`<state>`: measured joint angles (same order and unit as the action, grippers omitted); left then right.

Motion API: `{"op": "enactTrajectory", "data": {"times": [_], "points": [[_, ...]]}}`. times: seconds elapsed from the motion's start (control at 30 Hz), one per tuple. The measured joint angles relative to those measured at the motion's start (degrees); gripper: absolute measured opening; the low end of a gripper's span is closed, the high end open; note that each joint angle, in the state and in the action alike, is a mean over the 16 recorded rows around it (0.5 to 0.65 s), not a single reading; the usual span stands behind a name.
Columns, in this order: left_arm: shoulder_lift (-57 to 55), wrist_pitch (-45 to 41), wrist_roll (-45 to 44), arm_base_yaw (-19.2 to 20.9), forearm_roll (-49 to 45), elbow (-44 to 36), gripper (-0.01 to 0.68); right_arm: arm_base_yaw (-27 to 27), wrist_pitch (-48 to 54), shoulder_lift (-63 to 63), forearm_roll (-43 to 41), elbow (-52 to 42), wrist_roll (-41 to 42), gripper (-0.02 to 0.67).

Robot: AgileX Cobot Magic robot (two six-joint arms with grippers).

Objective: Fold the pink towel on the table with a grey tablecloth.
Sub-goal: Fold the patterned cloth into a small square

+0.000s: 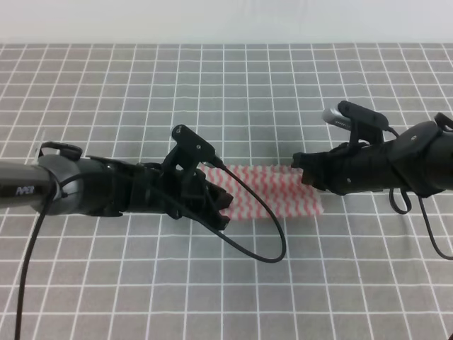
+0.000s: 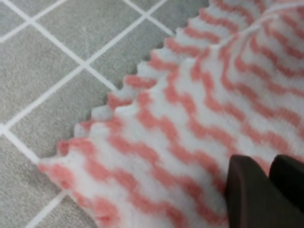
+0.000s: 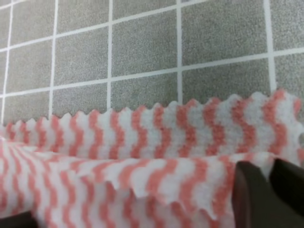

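Inventory you can count: one pink towel (image 1: 272,195), two grippers. The towel (fleecy, zigzag-striped, pinked edges) lies as a folded strip mid-table on the grey tablecloth (image 1: 212,92). Left gripper (image 1: 221,205) and right gripper (image 1: 301,168) sit at opposite ends; their grip cannot be told. Both wrist views show two layers (image 3: 142,156).

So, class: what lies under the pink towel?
Under the pink towel only the grey tablecloth shows around its edges. The towel and both grippers cover whatever lies directly beneath.
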<state>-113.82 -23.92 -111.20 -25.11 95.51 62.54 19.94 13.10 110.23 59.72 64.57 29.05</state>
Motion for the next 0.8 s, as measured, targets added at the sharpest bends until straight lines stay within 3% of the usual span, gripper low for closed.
{"op": "enactTrajectory", "data": {"times": [0.37, 0.8], "points": [[-0.07, 0.58, -0.22, 0.0, -0.09, -0.03, 0.099, 0.01, -3.42, 0.05, 1.29, 0.08, -0.01, 0.168], [-0.07, 0.96, -0.24, 0.0, -0.16, -0.04, 0.1, 0.01, -1.71, 0.05, 1.13, 4.05, 1.06, 0.172]]}}
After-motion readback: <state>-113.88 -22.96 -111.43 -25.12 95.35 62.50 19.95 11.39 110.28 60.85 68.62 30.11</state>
